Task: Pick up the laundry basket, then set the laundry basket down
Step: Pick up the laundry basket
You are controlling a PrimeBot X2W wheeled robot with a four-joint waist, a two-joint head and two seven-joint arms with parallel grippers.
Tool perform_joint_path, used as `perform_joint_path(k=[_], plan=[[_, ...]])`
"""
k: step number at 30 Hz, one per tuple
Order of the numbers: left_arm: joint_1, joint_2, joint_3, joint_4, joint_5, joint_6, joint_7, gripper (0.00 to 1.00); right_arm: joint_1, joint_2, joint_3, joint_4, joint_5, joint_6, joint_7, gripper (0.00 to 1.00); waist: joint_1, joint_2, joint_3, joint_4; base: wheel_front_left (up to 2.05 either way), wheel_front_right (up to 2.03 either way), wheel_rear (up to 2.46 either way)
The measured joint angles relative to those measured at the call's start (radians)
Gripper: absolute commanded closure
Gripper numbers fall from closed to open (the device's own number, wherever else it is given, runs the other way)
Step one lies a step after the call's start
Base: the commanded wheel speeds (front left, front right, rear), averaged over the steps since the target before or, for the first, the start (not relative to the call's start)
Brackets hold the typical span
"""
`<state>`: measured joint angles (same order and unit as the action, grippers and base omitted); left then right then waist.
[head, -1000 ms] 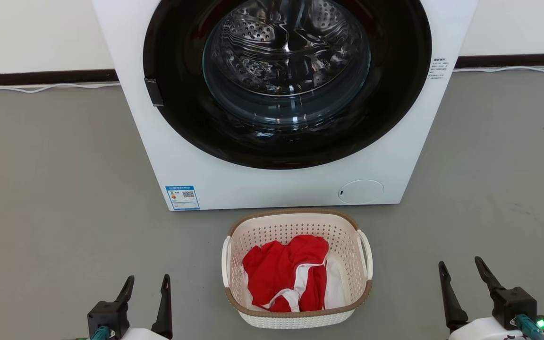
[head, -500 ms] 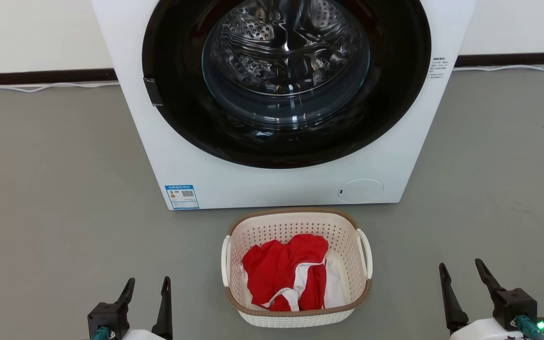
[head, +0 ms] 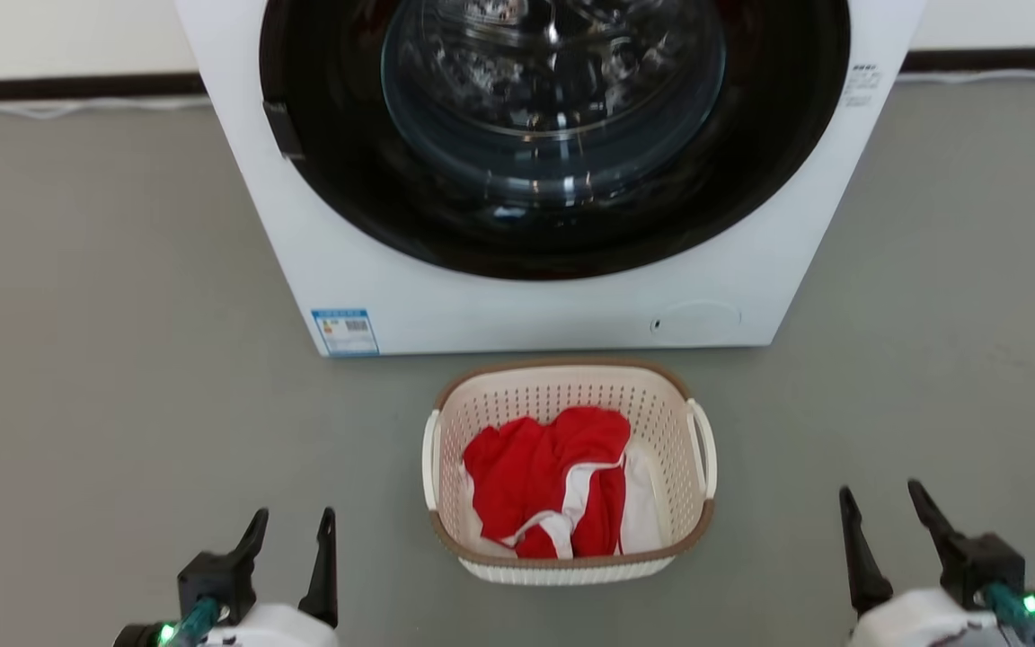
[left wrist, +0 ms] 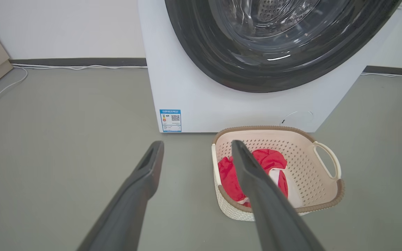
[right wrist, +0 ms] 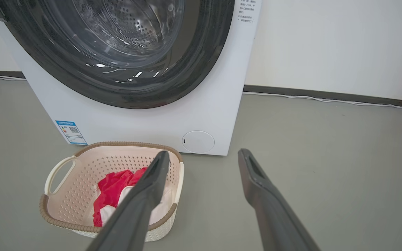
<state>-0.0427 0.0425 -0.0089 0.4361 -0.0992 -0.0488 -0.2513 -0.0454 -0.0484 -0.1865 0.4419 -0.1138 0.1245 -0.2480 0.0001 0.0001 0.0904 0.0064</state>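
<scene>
The laundry basket (head: 675,422) is cream-white and perforated, with a brown rim band and two white side handles. It stands on the grey floor just in front of the washer and holds red and white clothing (head: 553,472). My left gripper (head: 295,521) is open at the lower left, well clear of the basket's left handle (head: 429,458). My right gripper (head: 881,500) is open at the lower right, apart from the right handle (head: 704,447). The basket (left wrist: 323,181) lies right of my left gripper (left wrist: 196,144), and the basket (right wrist: 75,174) lies left of my right gripper (right wrist: 203,153).
A white front-loading washer (head: 517,305) with a dark round door (head: 553,135) stands right behind the basket. A white cable (head: 59,108) runs along the dark baseboard. Bare grey floor (head: 122,359) spreads to both sides of the basket.
The head camera has tilted down, so washer and basket sit higher in the picture. Both grippers stay open at the bottom corners.
</scene>
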Motion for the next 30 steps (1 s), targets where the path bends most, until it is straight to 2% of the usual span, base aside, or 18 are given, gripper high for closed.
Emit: perform_joint_path(k=[7,17,25,30], plan=[[-0.099,-0.002,-0.037,0.081,0.002,-0.009,-0.001,0.0,-0.106,0.001,0.001,0.067,0.001,0.0,0.0,0.0,0.0,0.0,0.081,0.009,0.0,0.0,0.0],[-0.331,-0.006,-0.115,0.267,0.001,-0.01,-0.004,0.0,-0.331,-0.001,0.036,0.267,0.0,0.0,0.0,0.0,0.0,0.0,0.244,0.025,0.0,0.0,0.0],[-0.535,-0.01,-0.192,0.446,-0.077,-0.021,0.015,0.0,-0.498,-0.005,0.035,0.41,-0.02,0.0,0.024,0.0,0.0,0.0,0.38,0.036,0.0,0.0,0.0],[-0.66,-0.012,-0.244,0.516,-0.104,-0.021,0.023,0.0,-0.593,-0.021,0.029,0.455,-0.057,0.0,0.041,0.0,0.0,0.0,0.463,0.042,0.0,0.0,0.0]])
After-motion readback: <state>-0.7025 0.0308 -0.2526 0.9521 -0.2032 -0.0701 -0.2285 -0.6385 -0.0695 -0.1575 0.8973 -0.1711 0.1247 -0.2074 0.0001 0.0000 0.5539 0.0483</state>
